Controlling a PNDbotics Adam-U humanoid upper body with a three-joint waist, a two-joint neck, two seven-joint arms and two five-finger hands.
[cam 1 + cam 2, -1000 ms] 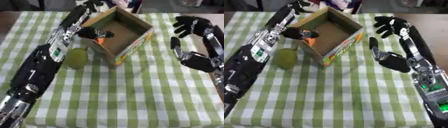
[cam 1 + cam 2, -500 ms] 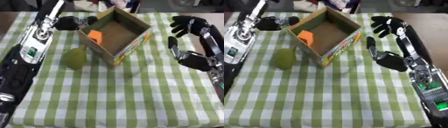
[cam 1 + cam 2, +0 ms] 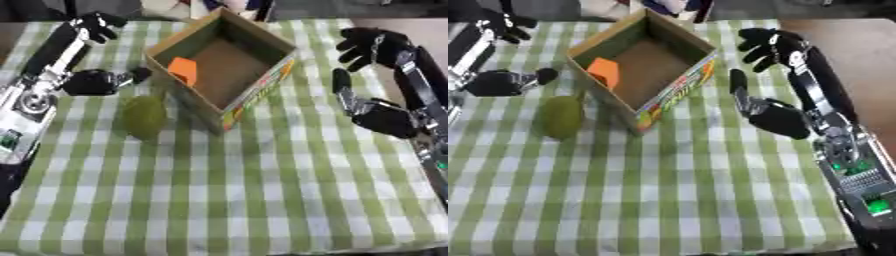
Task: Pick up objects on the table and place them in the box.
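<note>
Orange, a small block (image 3: 183, 70) rests inside my open brown cardboard box (image 3: 262, 95) against its left wall, on the green-and-white checked tablecloth (image 3: 262, 190). My left hand (image 3: 96, 81) sits just left of the box, empty; its fingers are open. A green pear-shaped fruit (image 3: 144, 116) lies beside the box. My right hand (image 3: 773, 116) hovers right, fingers relaxed.

Open cardboard box (image 3: 229, 60) is sitting w/ one corner toward the near edge of a green-and-white checked table, colourful print showing on its near-right outer wall. Orange object (image 3: 183, 70) is lying inside, leaning against the left inner wall. Green pear-shaped fruit (image 3: 144, 116) is lying on the cloth just beside the box's left side, narrow end pointing away.
</note>
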